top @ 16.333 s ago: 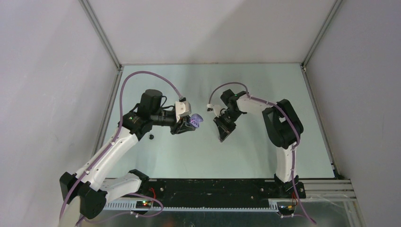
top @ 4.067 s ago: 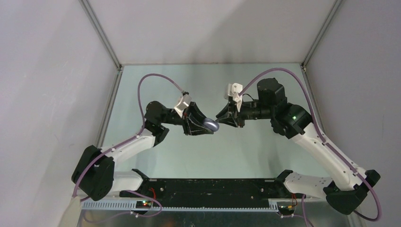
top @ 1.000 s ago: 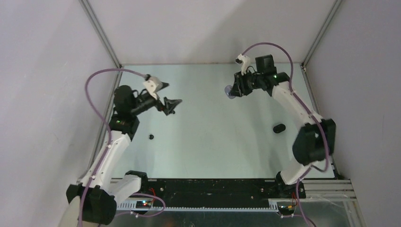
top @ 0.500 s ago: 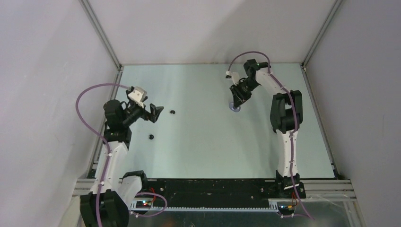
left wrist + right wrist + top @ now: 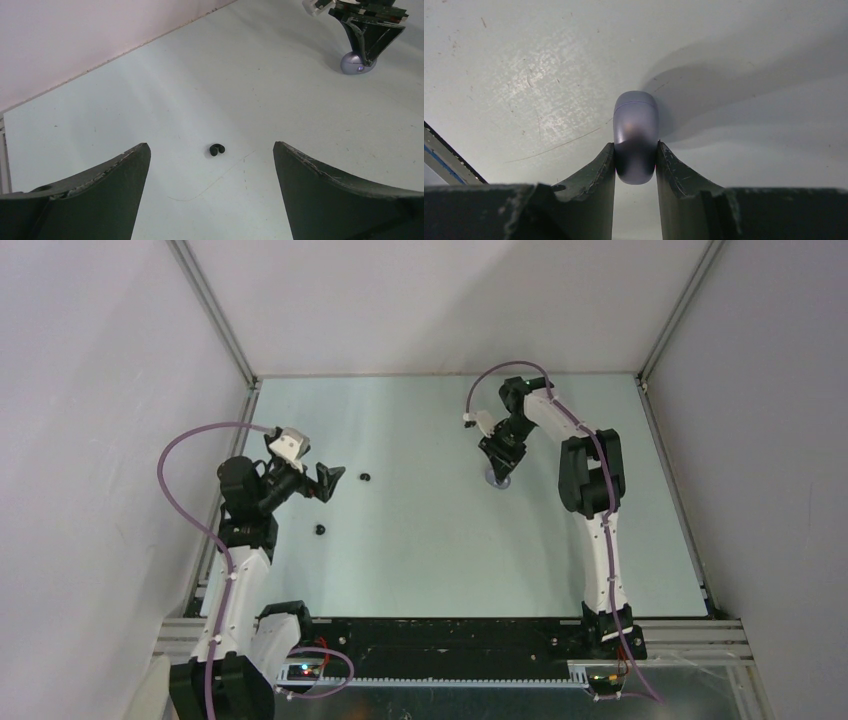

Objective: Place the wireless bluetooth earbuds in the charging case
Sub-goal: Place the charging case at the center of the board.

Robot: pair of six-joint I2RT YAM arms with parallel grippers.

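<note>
tabletop [image 5: 430, 550] pale green, scratched, bearing earbud [image 5: 216, 149]; walls [image 5: 440, 300] grey

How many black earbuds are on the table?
2. One black earbud lies just ahead of the open left gripper; another black earbud sits closer to the near edge. Others may be hidden.

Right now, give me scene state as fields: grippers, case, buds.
left gripper: open, empty
right gripper: shut on purple case
purple case: lid closed, looks to rest on table
bud A: black, on table just ahead of left gripper
bud B: black, on table, nearer the left base
purple buds: none visible
</note>
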